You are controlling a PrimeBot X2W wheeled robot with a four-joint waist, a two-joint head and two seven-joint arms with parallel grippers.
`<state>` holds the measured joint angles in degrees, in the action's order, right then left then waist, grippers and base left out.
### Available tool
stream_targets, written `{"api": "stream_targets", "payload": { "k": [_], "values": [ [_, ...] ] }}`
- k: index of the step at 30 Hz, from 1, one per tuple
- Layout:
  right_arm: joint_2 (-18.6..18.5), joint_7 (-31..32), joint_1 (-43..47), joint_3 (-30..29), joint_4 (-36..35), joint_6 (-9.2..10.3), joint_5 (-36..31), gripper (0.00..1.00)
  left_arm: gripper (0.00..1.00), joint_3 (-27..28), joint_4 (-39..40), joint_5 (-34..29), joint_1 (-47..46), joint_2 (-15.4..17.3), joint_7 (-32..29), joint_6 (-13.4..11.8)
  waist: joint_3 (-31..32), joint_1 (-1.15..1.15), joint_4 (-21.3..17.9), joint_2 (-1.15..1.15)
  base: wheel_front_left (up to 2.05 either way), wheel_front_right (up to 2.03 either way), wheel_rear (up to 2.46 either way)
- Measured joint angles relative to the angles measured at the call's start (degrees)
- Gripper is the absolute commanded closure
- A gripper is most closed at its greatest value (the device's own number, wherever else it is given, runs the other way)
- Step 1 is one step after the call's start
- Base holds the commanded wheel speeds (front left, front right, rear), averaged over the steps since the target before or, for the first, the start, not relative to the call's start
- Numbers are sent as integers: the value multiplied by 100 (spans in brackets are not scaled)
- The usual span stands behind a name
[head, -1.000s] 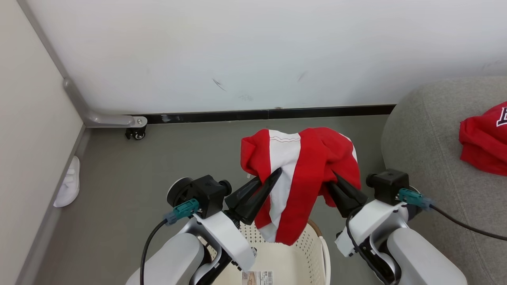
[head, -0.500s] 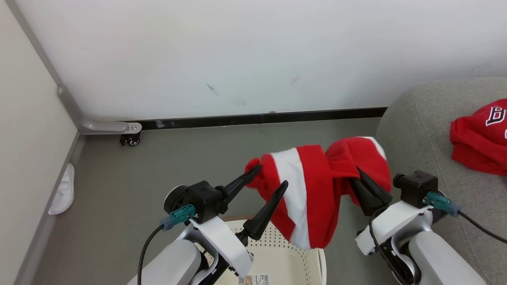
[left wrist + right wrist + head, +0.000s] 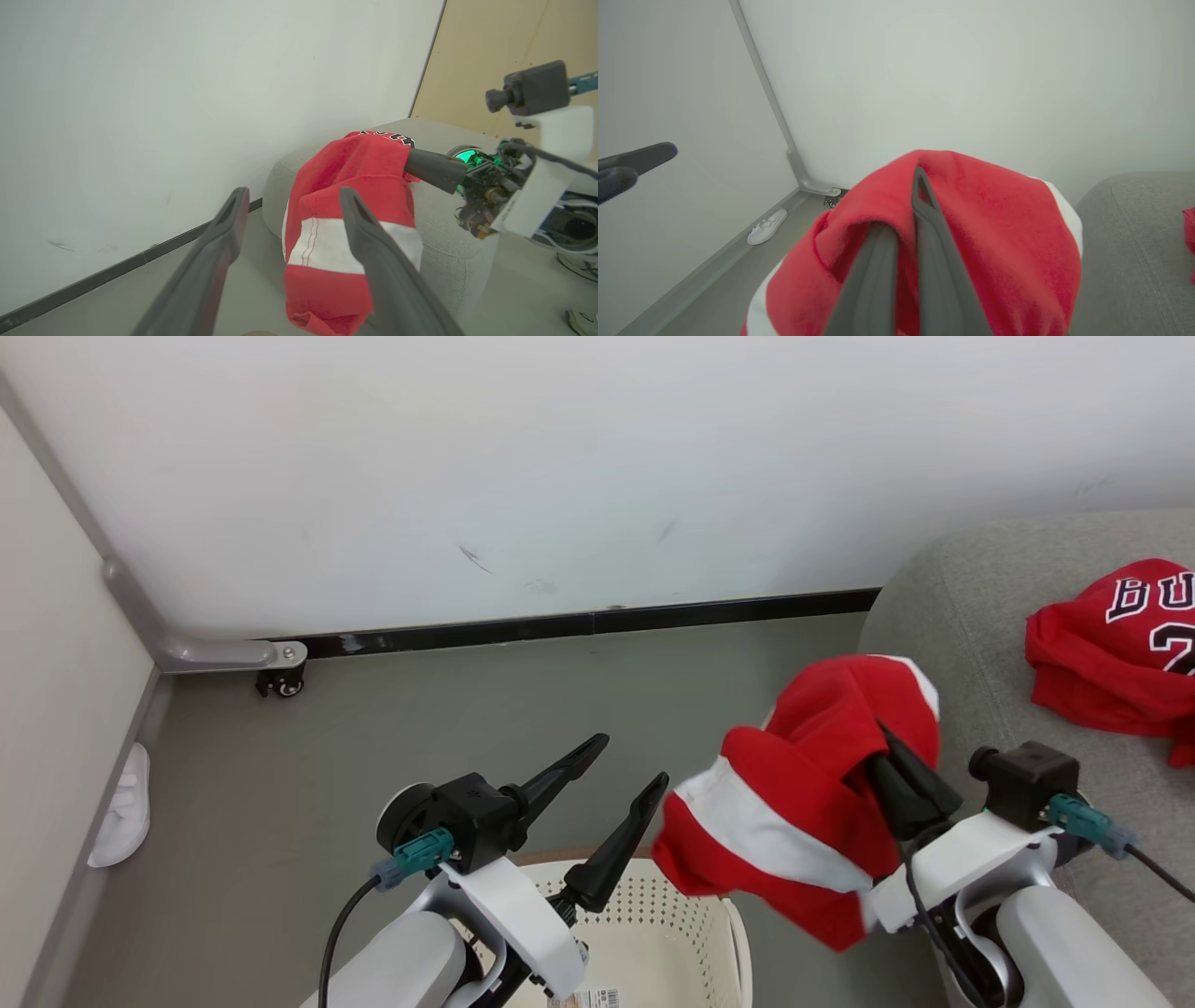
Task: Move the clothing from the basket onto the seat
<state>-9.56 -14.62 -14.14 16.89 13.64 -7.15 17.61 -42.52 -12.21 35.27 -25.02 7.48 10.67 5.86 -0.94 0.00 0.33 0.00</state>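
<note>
The grey seat (image 3: 943, 607) takes up the right side. The cream basket (image 3: 677, 933) stands on the floor under the arms. The red jersey (image 3: 1102, 663) lies on the seat cushion. The striped red shorts (image 3: 794, 793) hang in the air above the gap between basket and seat, clamped in the right gripper (image 3: 887, 747), jaws together on the cloth. The left gripper (image 3: 633, 758) hovers over the basket, jaws wide apart, clear of the shorts. A white slipper (image 3: 121, 807) lies by the left wall.

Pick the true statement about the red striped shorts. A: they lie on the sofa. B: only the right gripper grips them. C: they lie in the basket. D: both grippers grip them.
B: the right gripper has its jaws shut on the red shorts, while the left gripper has its jaws open, clear of the cloth.
</note>
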Motion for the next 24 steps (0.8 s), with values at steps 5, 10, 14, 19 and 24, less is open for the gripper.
{"api": "stream_targets", "payload": {
  "k": [5,10,14,19,24],
  "values": [
    [-18,0,12,-229,-132,0,-22,100,0,-36,32,-49,27,33,0,0,-17,0,-91,0,0,0,0],
    [-30,0,103,-416,-298,0,-115,100,0,-68,41,-65,80,73,0,0,-42,0,-198,0,0,0,0],
    [-49,0,210,-558,-423,0,-157,100,0,-83,67,-158,80,115,0,0,-66,0,-296,0,0,0,0],
    [-53,0,219,-745,-609,0,-256,100,0,-112,84,-163,80,140,2,1,-98,0,-432,0,0,0,0],
    [-54,0,325,-970,-792,0,-300,100,0,-145,98,-163,82,164,18,2,-131,0,-617,0,0,0,0]
  ]
}}
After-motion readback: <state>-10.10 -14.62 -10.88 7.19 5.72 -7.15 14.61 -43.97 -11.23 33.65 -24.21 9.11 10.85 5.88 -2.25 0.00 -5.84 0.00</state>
